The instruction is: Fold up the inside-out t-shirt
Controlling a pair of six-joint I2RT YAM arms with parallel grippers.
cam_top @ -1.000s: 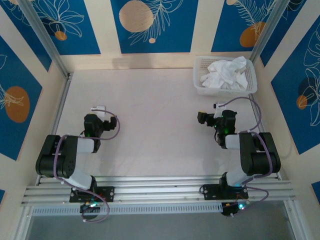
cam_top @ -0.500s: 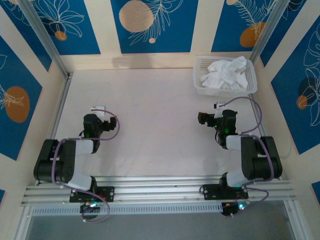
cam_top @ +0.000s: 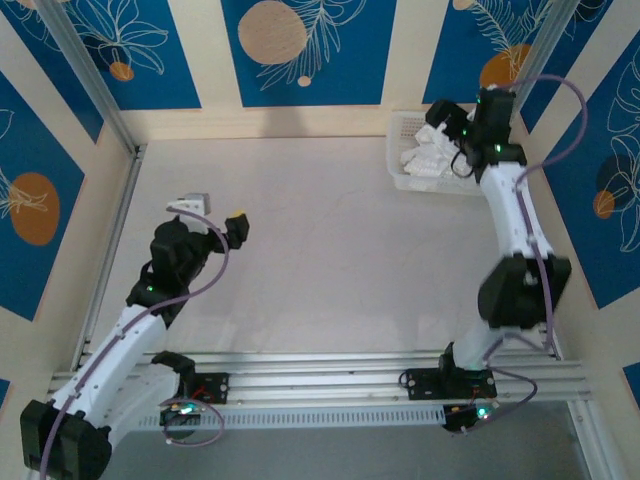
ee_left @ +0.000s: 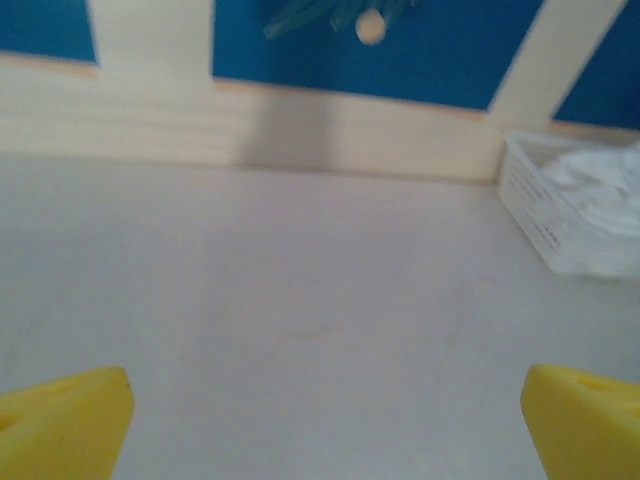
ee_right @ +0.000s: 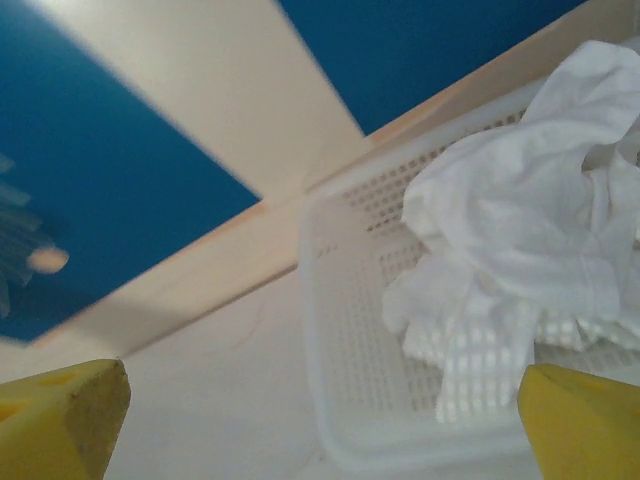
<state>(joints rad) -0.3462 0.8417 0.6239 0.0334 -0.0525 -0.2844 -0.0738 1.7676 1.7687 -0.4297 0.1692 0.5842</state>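
While looking down from above, found the inside-out t-shirt (cam_top: 442, 152) crumpled in a loose white heap inside the white mesh basket (cam_top: 397, 174), at the far right corner of the table (cam_top: 320, 260). Saw no part of the cloth spread on the tabletop.

Found the right gripper (cam_top: 440, 118) stretched out to the basket, moving high above it. Saw its yellow-padded jaws spread wide with nothing between them. From the wrist view, placed the heap ahead and below. Made out no contact and no pinch on the cloth.

Found the left gripper (cam_top: 213, 212) over bare table on the left side, well apart from the basket. Saw it likewise wide open and empty, facing across the table toward the far wall.

Judged the step in hand as the very first: fetching the shirt out of the basket, with folding not yet begun.

Reckoned the next move to call for lowering the right gripper into the heap and closing on a raised ridge of cloth rather than on the mesh. After that, probably a lift high enough to clear the rim and a carry to the open middle of the table. Expected thin, soft cloth to hang and trail, so likely needing both grippers for spreading flat.
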